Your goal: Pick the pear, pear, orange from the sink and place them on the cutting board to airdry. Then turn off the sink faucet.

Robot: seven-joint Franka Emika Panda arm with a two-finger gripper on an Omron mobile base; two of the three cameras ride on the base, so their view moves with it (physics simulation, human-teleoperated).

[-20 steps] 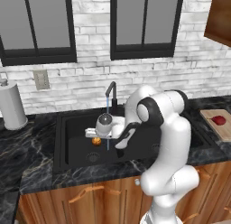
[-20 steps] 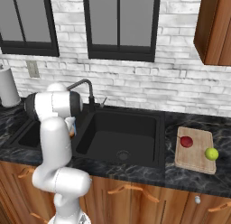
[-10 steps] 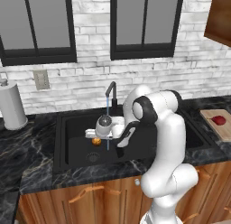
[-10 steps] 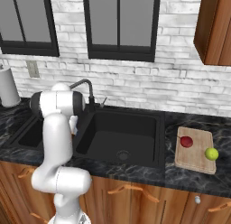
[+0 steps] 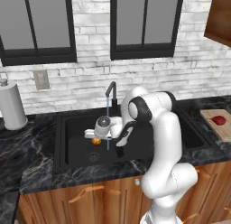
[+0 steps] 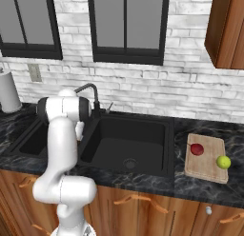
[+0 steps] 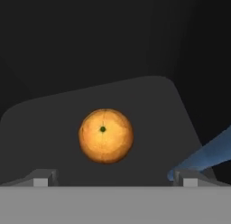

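You had the fingers point(image 7: 112, 178) spread wide w/ nothing between them, hanging over the orange point(image 7: 106, 135) in the left basin of the sink point(image 5: 72, 148). Risk as I judged it: fruit was round & loose on the flat basin floor, so a drop that was off-centre could've clipped it w/ one tip & rolled it away, maybe toward the drain point(image 5: 92, 157). Water stream point(image 5: 107, 123) from the faucet point(image 5: 111, 91) fell just beside the hand, so a wet, slick skin could've slipped out on closing. Orange looked bright, evenly round, w/ a dark spot on top, roughly centred between the tips. Red pear point(image 6: 196, 149) & green pear point(image 6: 223, 162) already sat on the board point(image 6: 206, 169), on the table right of the sink
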